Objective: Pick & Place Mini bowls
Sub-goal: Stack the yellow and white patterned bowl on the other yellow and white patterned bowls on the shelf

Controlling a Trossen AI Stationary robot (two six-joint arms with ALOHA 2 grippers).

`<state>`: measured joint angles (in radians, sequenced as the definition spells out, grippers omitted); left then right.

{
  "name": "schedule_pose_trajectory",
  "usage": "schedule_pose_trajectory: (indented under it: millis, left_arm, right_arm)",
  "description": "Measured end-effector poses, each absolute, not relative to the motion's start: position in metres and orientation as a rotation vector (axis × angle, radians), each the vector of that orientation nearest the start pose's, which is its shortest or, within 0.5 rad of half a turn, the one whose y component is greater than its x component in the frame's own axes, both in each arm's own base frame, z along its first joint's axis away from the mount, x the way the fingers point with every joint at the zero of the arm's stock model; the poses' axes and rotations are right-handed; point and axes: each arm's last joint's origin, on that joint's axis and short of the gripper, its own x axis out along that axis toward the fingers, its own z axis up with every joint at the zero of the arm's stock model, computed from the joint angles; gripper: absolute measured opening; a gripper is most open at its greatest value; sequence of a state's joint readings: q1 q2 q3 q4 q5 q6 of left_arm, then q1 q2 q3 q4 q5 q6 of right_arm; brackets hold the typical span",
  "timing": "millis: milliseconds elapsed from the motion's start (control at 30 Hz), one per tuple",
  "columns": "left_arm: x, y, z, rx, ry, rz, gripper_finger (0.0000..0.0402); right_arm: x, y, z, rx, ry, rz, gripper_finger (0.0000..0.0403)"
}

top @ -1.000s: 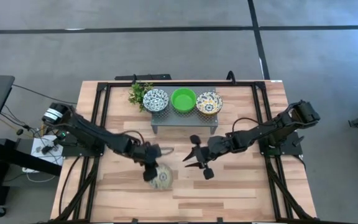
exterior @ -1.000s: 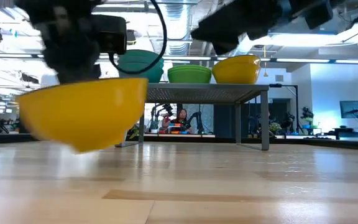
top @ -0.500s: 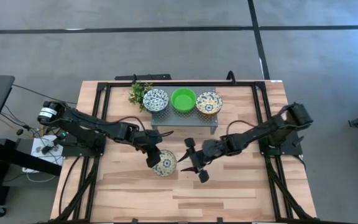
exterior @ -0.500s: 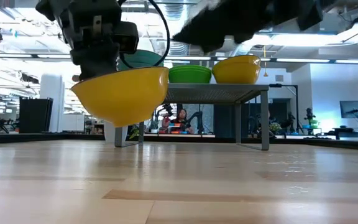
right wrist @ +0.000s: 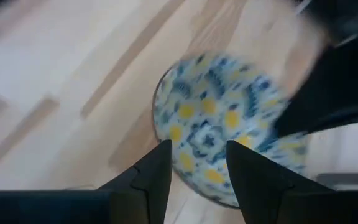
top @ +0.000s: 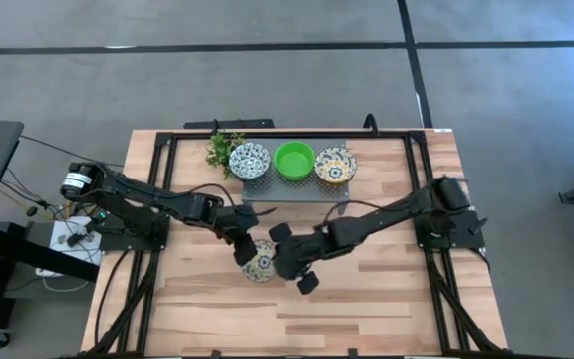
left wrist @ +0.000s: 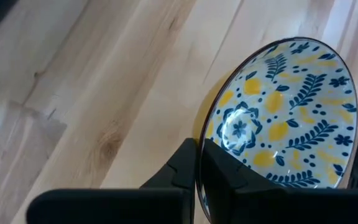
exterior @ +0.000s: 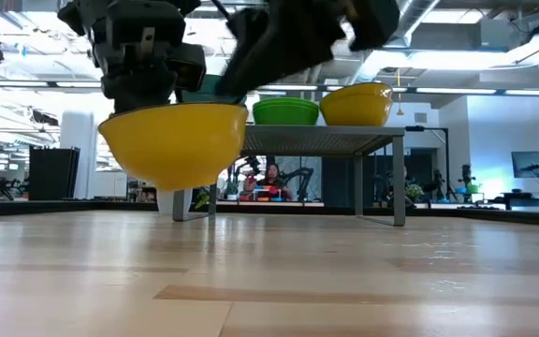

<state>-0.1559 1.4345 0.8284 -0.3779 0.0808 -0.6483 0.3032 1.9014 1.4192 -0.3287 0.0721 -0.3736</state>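
High view: plant sprig (top: 223,150) beside three shelved bowls (top: 294,161).

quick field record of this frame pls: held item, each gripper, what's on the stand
held: yellow floral bowl, lifted off the table
left gripper: jaws shut on the bowl's rim
right gripper: jaws open, right at the held bowl's other side
stand: blue floral bowl, green bowl, yellow-patterned bowl
beside stand: plant sprig
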Motion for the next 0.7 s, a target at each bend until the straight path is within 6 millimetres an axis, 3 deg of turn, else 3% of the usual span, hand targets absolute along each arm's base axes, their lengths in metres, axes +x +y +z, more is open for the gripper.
schedule_pose_trajectory:
  millis: [133,433,700]
  left_arm:
    - [0.269,-0.045,0.194,-0.562,1.025,0.117,0.0016]
    - [0.269,-0.045,0.194,-0.564,1.026,0.113,0.0016]
    - [0.269,-0.045,0.194,-0.597,1.038,0.092,0.0016]
  right_arm:
    - [0.413,0.129,0.204,-0.533,0.886,0.391,0.0146]
    - [0.432,0.138,0.218,-0.582,0.972,0.427,0.0133]
    - [0.435,0.128,0.214,-0.630,0.996,0.453,0.0074]
